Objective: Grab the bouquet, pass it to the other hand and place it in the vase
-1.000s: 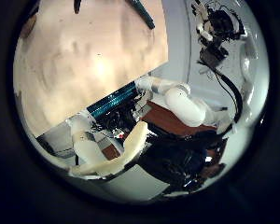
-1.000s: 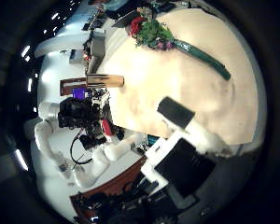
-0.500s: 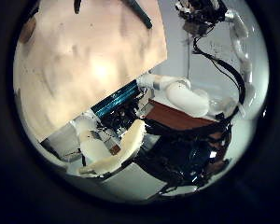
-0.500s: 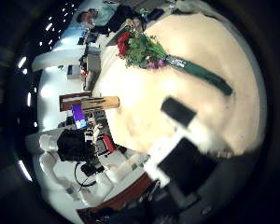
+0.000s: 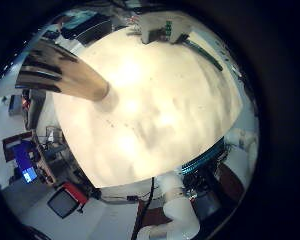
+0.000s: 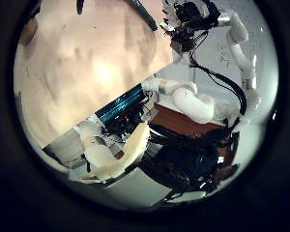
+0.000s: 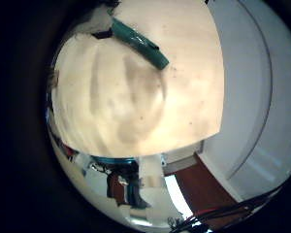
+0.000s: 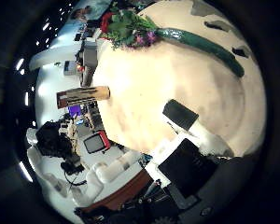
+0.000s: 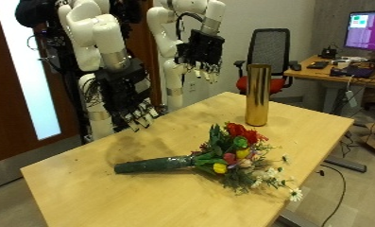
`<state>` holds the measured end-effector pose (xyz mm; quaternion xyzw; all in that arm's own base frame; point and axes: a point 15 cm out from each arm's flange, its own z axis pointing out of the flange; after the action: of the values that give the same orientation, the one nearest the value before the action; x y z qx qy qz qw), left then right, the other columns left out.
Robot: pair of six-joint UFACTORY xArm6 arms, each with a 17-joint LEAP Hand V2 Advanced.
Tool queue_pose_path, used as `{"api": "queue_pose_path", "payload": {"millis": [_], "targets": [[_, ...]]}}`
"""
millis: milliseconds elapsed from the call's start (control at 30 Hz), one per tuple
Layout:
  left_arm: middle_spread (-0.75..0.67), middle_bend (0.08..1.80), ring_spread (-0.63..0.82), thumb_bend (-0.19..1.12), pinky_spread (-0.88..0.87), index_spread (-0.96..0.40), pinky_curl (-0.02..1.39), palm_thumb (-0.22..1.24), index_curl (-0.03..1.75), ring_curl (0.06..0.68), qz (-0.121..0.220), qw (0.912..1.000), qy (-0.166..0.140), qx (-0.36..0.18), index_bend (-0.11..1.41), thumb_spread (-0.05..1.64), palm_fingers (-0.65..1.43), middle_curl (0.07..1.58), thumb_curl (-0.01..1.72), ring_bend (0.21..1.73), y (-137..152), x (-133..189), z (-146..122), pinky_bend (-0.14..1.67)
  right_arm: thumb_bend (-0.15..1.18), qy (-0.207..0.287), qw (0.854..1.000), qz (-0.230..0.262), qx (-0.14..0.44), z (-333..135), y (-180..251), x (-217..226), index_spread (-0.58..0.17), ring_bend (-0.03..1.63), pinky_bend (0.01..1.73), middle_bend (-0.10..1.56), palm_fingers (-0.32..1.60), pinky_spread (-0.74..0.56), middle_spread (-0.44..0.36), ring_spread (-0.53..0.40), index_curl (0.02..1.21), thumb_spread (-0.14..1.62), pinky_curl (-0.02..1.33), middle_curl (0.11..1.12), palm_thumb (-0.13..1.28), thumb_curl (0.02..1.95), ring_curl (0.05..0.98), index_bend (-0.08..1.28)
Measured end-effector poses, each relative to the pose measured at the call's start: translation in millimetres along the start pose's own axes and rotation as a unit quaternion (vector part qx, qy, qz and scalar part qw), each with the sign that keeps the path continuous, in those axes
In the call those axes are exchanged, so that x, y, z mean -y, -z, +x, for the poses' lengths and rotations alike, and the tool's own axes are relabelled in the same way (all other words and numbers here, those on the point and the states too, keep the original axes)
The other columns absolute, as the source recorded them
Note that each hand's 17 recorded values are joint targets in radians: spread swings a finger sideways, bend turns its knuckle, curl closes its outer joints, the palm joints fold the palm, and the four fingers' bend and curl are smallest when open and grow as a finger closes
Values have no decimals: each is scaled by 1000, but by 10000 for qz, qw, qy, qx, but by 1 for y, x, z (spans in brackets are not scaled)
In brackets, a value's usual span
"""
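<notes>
On table: bouquet (image 9: 225, 154) flat | right hand (image 9: 140, 112), left hand (image 9: 207, 59) relaxed, empty | blooms visible right thumb-side.

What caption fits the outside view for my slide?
Bouquet lies on the wooden table, gold vase upright beyond it; right robot hand and left robot hand hover open above.

Right little-finger palm view: bouquet (image 7: 138, 45) cut at top edge, only green wrap shows, flowers hidden. Left thumb view: stem tip (image 6: 143, 12) clipped, top centre. Vase (image 8: 83, 95) tiny.
</notes>
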<state>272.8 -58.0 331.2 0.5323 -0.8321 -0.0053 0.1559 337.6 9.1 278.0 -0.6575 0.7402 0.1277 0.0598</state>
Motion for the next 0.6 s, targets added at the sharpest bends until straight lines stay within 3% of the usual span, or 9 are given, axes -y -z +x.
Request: {"api": "queue_pose_path", "payload": {"millis": [33, 133, 267, 300, 333, 467, 500, 567, 600], "targets": [[426, 198, 623, -41, 632, 47, 312, 343, 304, 223, -5, 10000, 9, -7, 167, 924, 22, 312, 298, 393, 0, 1, 0, 235, -20, 1, 10000, -18, 2, 0, -1, 0, -249, 1169, 1104, 283, 138, -271, -243, -259, 85, 1039, 446, 402, 683, 401, 439, 11], [421, 196, 616, -31, 633, 40, 313, 332, 305, 221, -71, 10000, -33, -13, 165, 919, 24, 314, 300, 386, -4, -1, -1, 232, -19, 52, 9999, -148, 10, -4, -2, -6, -226, 1109, 1200, 306, 20, -240, 12, -164, 91, 1041, 458, 399, 703, 406, 417, 130], [430, 190, 624, -36, 640, 45, 315, 315, 307, 222, -99, 9999, -36, -37, 166, 914, 18, 308, 298, 390, -3, -3, -2, 238, -29, 198, 9991, -369, 23, -12, 4, -18, -238, 723, 1170, 357, -187, -77, -228, 24, 133, 1040, 439, 402, 690, 408, 301, 150], [431, 191, 625, -37, 641, 45, 316, 306, 306, 222, -102, 9999, -39, -37, 165, 906, 16, 307, 299, 391, -3, -3, -2, 239, -63, 266, 9987, -425, 35, -14, 8, -21, -86, 674, 1037, 470, -133, 42, -93, 129, 113, 1033, 385, 436, 625, 392, 280, 105], [438, 189, 627, -42, 642, 49, 316, 270, 306, 223, -93, 9999, -33, -31, 167, 888, 13, 304, 296, 394, -3, -2, -3, 239, -70, 332, 9984, -457, 50, -16, 12, -23, 24, 681, 916, -42, -96, 129, 133, -14, 296, 1019, 363, 244, 526, 365, 270, 820], [446, 189, 627, -35, 647, 53, 315, 244, 309, 224, -104, 9999, -6, -45, 168, 869, 10, 301, 300, 398, -2, -1, -5, 241, -69, 526, 9975, -430, 192, -28, 27, -26, -51, 795, 878, 2, -167, 250, 311, -234, 312, 971, 320, 112, 353, 323, 290, 663], [446, 190, 627, -35, 648, 53, 315, 241, 309, 224, -103, 9999, -2, -53, 168, 863, 10, 300, 301, 399, -1, 0, -5, 241, -63, 568, 9976, -352, 202, -29, 32, -24, -98, 657, 573, 1219, 290, 278, 204, -94, 208, 953, 216, 391, 312, 316, 228, 280], [447, 189, 627, -34, 654, 54, 315, 235, 311, 224, -113, 9999, -4, -58, 169, 860, 8, 297, 303, 400, -2, 0, -4, 243, -50, 575, 9979, -202, 207, -28, 41, -18, -154, 403, 480, 1556, 197, 305, 63, -41, 212, 930, 207, 488, 274, 310, 179, 188], [448, 190, 628, -35, 655, 54, 315, 233, 311, 223, -118, 9999, -6, -61, 169, 859, 7, 297, 303, 398, -2, -1, -4, 244, -50, 548, 9981, -162, 209, -26, 44, -15, -179, 610, 627, 759, -77, 319, 118, 9, 271, 916, 261, 293, 255, 309, 252, 343]]}}
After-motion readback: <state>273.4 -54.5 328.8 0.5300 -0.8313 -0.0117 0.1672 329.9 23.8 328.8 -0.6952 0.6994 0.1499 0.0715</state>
